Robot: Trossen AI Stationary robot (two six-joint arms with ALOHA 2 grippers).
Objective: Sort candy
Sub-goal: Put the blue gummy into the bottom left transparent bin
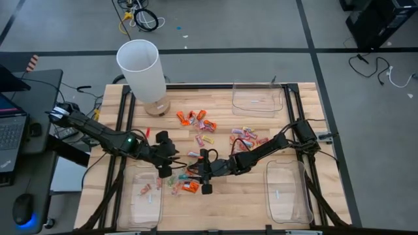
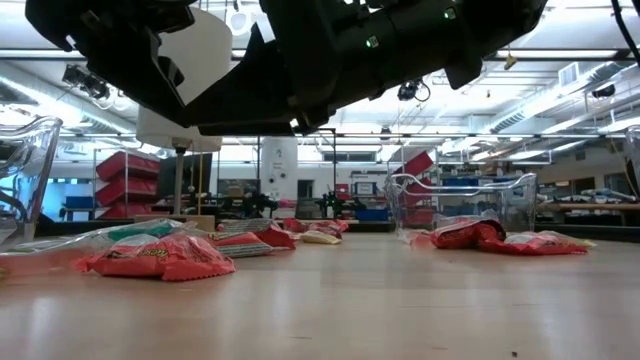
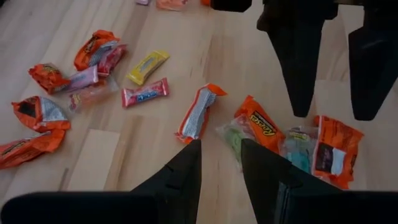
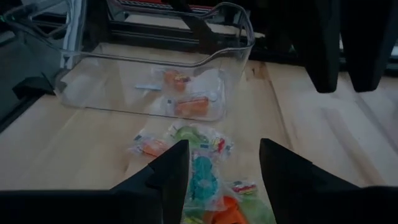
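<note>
Candy in orange, pink, yellow and pale green wrappers lies loose on the wooden table, mostly around its middle. My left gripper hangs open above an orange-and-silver candy with nothing between its fingers. My right gripper faces it from the right, open. Its fingers are well above a teal-and-green candy, which lies on the table among other pale green ones. Each gripper's fingers show in the other's wrist view.
A clear tray at the near left holds a few candies. Further clear trays stand at the near right and the far middle. A tall white cylinder stands at the far left.
</note>
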